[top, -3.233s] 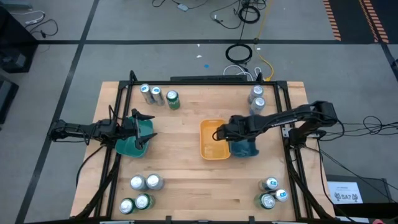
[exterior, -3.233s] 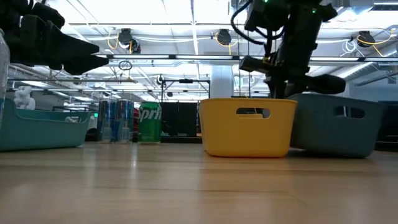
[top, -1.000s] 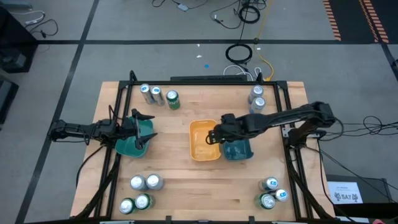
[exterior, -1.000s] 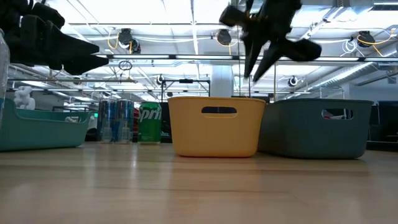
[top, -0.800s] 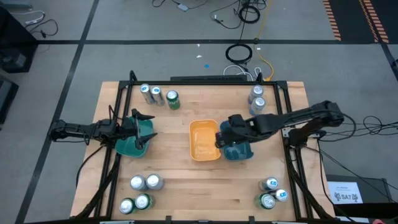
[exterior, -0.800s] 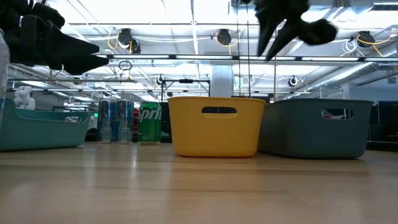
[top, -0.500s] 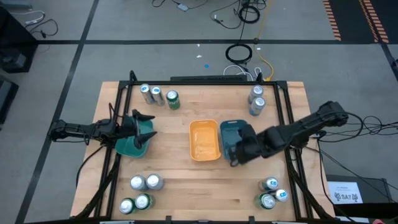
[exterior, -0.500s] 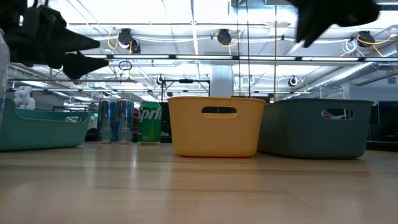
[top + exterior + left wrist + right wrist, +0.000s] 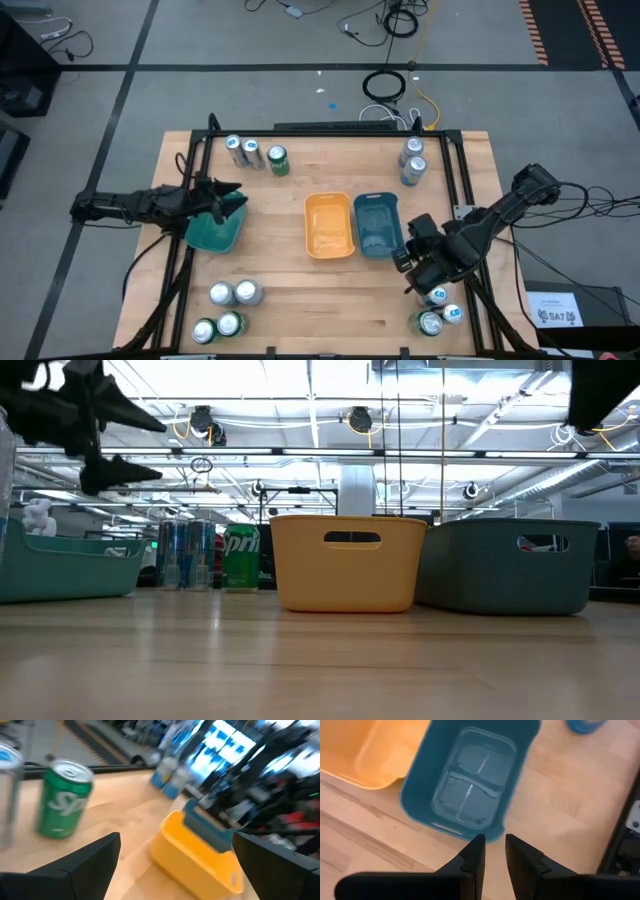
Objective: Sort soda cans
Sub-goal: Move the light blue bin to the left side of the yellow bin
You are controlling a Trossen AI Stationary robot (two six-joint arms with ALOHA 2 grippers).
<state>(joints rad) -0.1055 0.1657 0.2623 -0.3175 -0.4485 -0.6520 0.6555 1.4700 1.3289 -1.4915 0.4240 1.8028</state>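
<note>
Metal cans with shiny round tops are what must be sorted, and I judge them light, stiff but easy to dent, and rather slippery on their smooth sides; the best hold is across the middle of the body, with the can kept upright. From above I count twelve: three at the far left, two of them silver-blue [image 9: 240,149] and one green can [image 9: 277,160], two at the far right [image 9: 412,160], four at the near left [image 9: 226,308] and three at the near right [image 9: 440,309]. Three trays stand on the table [image 9: 290,290]: one teal tray [image 9: 212,234], one yellow tray [image 9: 329,224] and one blue tray [image 9: 376,224], the last two side by side. No can is in any tray. The left gripper [image 9: 222,196] hovers over the teal tray, spread wide and empty. The right gripper [image 9: 412,268] is near the blue tray with its fingers [image 9: 472,857] almost together, holding nothing.
</note>
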